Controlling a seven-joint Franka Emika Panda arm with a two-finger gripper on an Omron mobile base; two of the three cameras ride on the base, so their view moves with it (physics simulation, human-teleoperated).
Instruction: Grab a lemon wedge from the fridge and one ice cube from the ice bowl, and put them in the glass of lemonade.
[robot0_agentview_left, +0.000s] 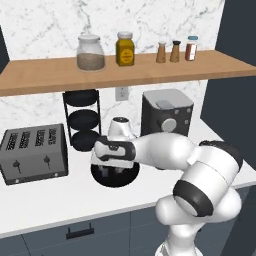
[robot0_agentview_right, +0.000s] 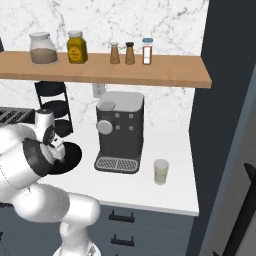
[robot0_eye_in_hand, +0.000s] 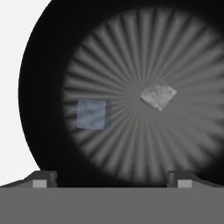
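- The gripper (robot0_eye_in_hand: 112, 178) hung directly over the ice bowl (robot0_eye_in_hand: 39, 65), pointing straight down into it; its two dark fingertips (robot0_eye_in_hand: 43, 179) stood spread as wide as they go, with nothing between them.
- In the hand view two ice cubes lay on the ribbed floor of the black bowl: a bluish ice cube (robot0_eye_in_hand: 91, 114), square to the view, and a whiter ice cube (robot0_eye_in_hand: 158, 94) turned cornerwise.
- The deciding relation: both cubes sat ahead of the line joining the fingertips, the bluish one nearer the tip on that view's left, the whiter one nearer the bowl's centre and toward the right — neither was yet centred between the fingers.
- Neither cube had a marked long axis; the bluish one's flat sides looked roughly in line with the jaws, so it was judged the easier pick.
- From the left base view the hand (robot0_agentview_left: 114, 152) covered the bowl (robot0_agentview_left: 116, 179) on the white counter (robot0_agentview_left: 50, 200), between the toaster (robot0_agentview_left: 33, 152) and the coffee machine (robot0_agentview_left: 166, 113).
- The glass of lemonade (robot0_agentview_right: 161, 171) stood well apart, on the far side of the coffee machine (robot0_agentview_right: 120, 131), near the fridge (robot0_agentview_right: 230, 125).
- No lemon wedge could be made out in the glass.
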